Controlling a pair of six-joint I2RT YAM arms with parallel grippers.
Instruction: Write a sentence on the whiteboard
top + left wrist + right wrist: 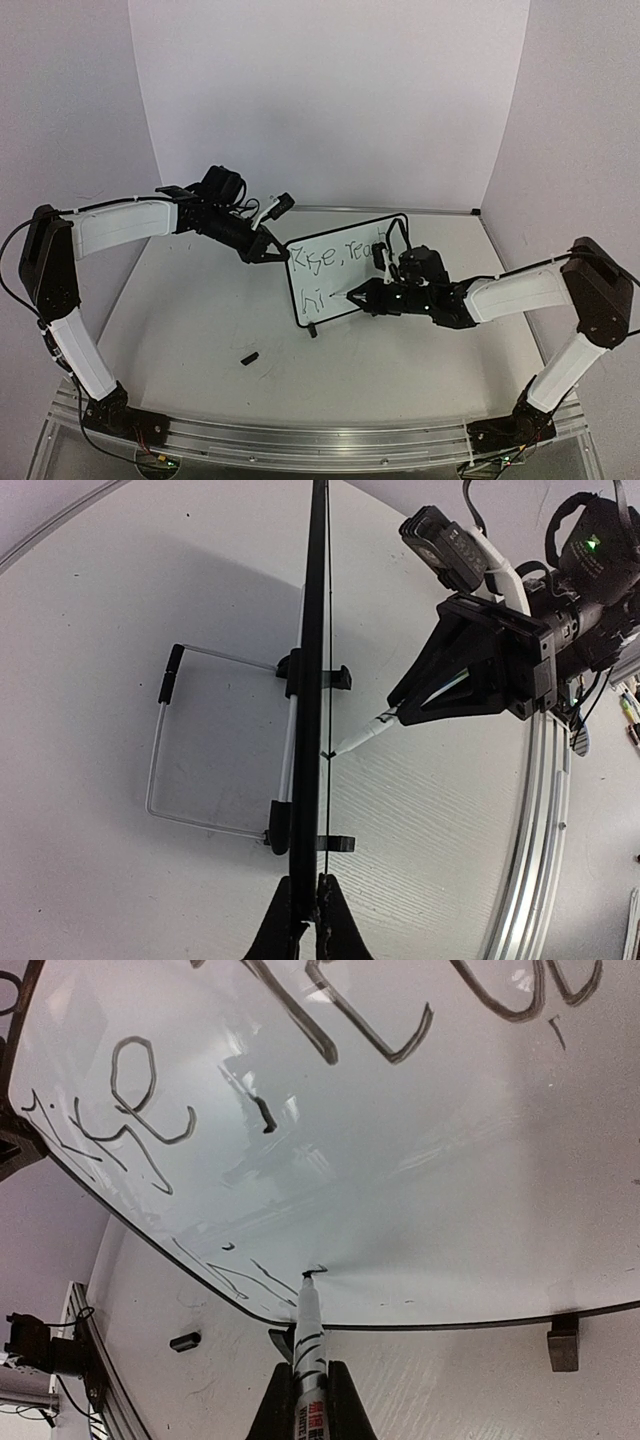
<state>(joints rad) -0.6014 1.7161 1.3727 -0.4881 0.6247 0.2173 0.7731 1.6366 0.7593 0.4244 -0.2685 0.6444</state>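
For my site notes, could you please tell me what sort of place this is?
Probably a robotics lab test cell: plain white backdrop panels behind, two white-and-black arms bolted to a silver aluminium rail, the right pincer pressing a white marker to a small black-framed whiteboard.

One whiteboard (pixel 340 285), one marker (pixel 308 1345), one small black piece (pixel 249 357), two grippers (pixel 278 254) (pixel 365 297).

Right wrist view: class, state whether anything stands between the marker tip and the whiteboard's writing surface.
Nothing visible does. The marker, clamped in the right gripper, has its tip on the whiteboard, low on the face beside the second line of the sentence. The left gripper grips the board's edge, clear of the tip.
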